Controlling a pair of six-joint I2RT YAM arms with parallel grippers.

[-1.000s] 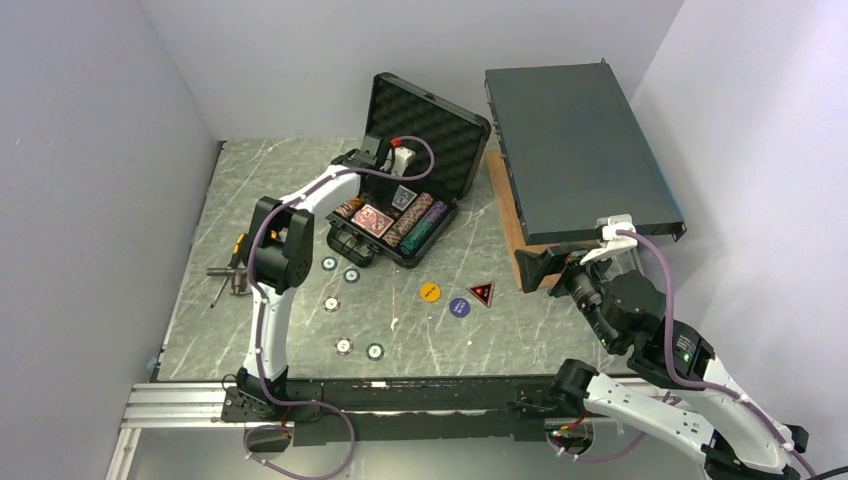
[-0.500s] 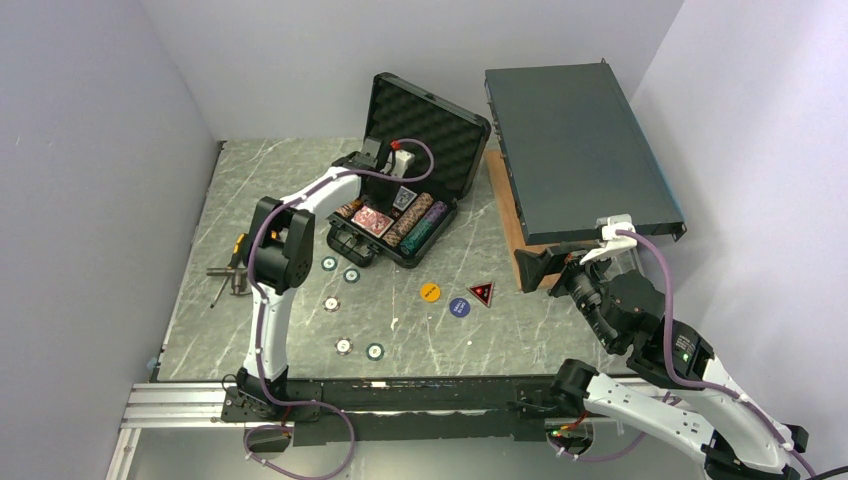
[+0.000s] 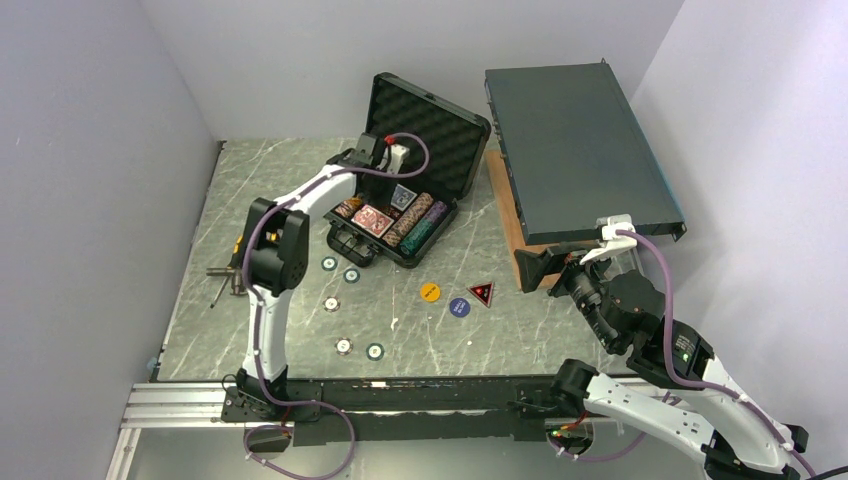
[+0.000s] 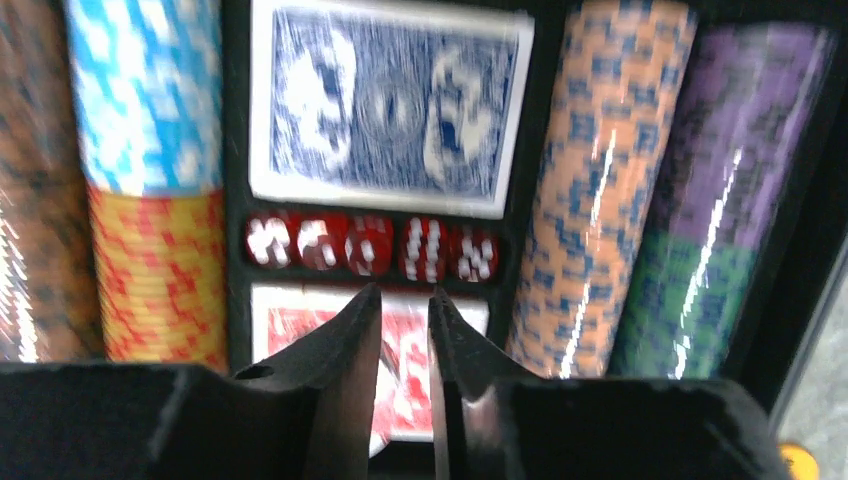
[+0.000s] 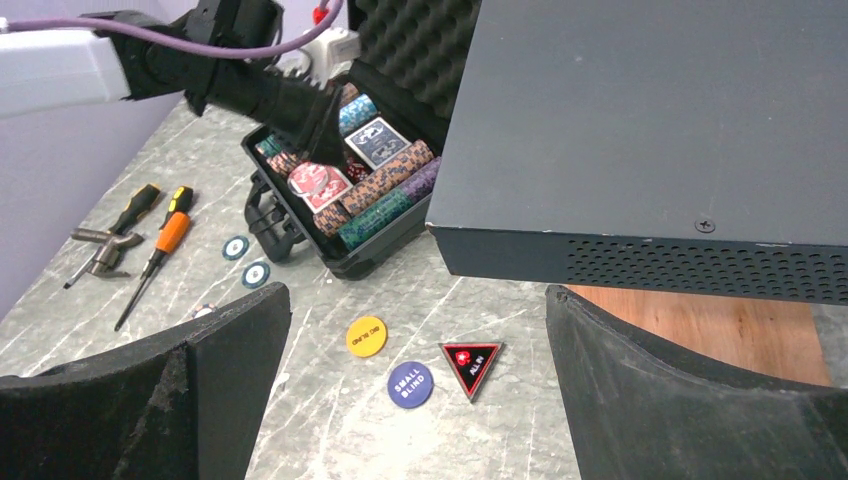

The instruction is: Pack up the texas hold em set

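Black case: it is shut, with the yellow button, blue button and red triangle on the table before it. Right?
No: the right wrist view shows the black case open. The yellow button, blue button and red triangle do lie on the table.

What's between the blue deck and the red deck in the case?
A row of red dice separates the blue deck and red deck, clearest in the left wrist view.
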